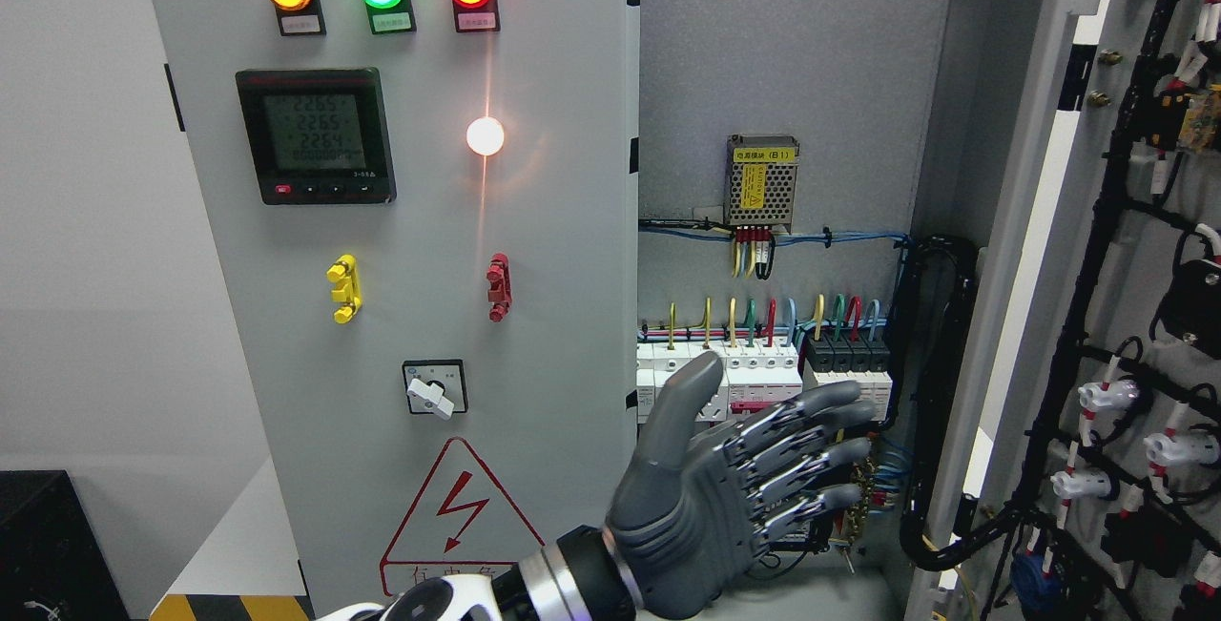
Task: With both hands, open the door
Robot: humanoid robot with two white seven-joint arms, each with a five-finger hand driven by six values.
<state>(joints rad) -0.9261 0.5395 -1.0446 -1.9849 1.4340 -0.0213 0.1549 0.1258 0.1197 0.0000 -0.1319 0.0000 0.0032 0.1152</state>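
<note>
The grey cabinet's left door [563, 249] is closed; it carries three lit lamps, a meter and a rotary switch. The right door [1035, 220] stands swung wide open to the right, with its wired inner face showing. My left hand [763, 449] comes up from the bottom edge left of the middle and hangs in front of the open compartment. Its thumb points up, and the fingers [811, 454] stretch out to the right toward the open door. The hand is open and holds nothing. It covers part of the breaker row [763, 375]. The right arm is out of view.
Inside the compartment are a meshed power supply [761, 180], coloured wires, and a thick black cable bundle [940, 392] at the hinge side. A black box [48, 545] sits at the lower left. A pale wall lies left of the cabinet.
</note>
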